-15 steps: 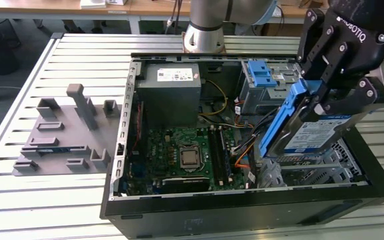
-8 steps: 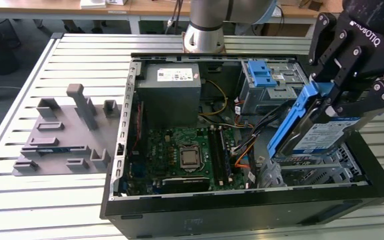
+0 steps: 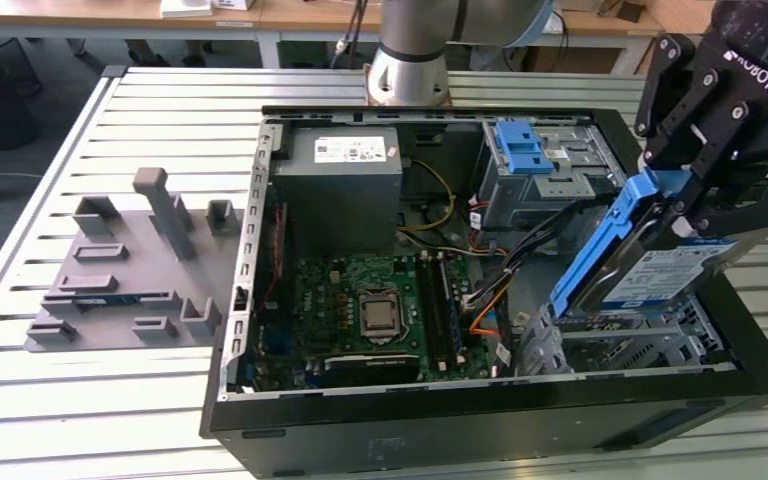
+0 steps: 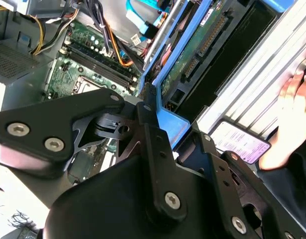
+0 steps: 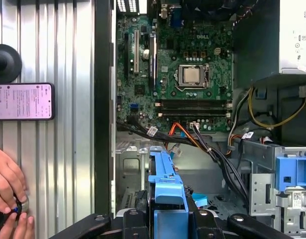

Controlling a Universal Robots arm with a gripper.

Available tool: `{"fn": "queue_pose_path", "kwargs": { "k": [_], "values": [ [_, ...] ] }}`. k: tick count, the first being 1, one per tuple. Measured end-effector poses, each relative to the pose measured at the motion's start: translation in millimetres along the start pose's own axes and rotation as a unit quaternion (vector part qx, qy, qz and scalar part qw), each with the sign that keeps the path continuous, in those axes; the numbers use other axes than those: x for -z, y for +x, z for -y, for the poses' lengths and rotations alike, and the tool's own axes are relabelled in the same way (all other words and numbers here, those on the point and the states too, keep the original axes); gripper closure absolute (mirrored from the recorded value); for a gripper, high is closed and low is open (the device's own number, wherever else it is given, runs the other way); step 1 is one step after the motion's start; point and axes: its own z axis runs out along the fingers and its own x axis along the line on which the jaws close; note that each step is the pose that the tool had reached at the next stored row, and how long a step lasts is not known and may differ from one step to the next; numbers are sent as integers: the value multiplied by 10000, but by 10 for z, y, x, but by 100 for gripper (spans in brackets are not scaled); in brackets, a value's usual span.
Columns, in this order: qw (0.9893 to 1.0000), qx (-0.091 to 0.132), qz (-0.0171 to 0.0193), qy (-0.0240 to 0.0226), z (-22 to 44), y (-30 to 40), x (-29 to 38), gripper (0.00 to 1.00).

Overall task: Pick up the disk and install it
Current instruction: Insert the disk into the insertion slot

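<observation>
The disk [image 3: 651, 275] is a silver drive with a blue-and-white label and a blue plastic bracket. My gripper [image 3: 711, 205] is shut on its upper end and holds it tilted at the exterior view's right, above the open computer case [image 3: 491, 420]. Its lower end hangs just over the metal drive bay [image 3: 624, 345] in the case's front corner. In the second wrist view the disk's green circuit board [image 4: 192, 55] faces the camera, running away from the gripper [image 4: 157, 129]. The first wrist view has the blue bracket [image 5: 165, 184] sticking out between the black fingers [image 5: 133, 219].
Inside the case lie the motherboard [image 3: 371, 310], a grey power-supply box [image 3: 344, 185], a silver cage with a blue latch [image 3: 538, 160] and loose cables [image 5: 202, 144]. A grey fixture [image 3: 131, 270] stands on the slatted table. A person's hand [image 5: 6, 184] and a phone [image 5: 23, 101] are beside the case.
</observation>
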Motion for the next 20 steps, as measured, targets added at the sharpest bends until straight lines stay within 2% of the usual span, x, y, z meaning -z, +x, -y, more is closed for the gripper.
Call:
{"fn": "queue_pose_path", "kwargs": {
  "k": [20],
  "values": [
    [10000, -3, 2, 0, 18, 22, -96, 64]
  ]
}}
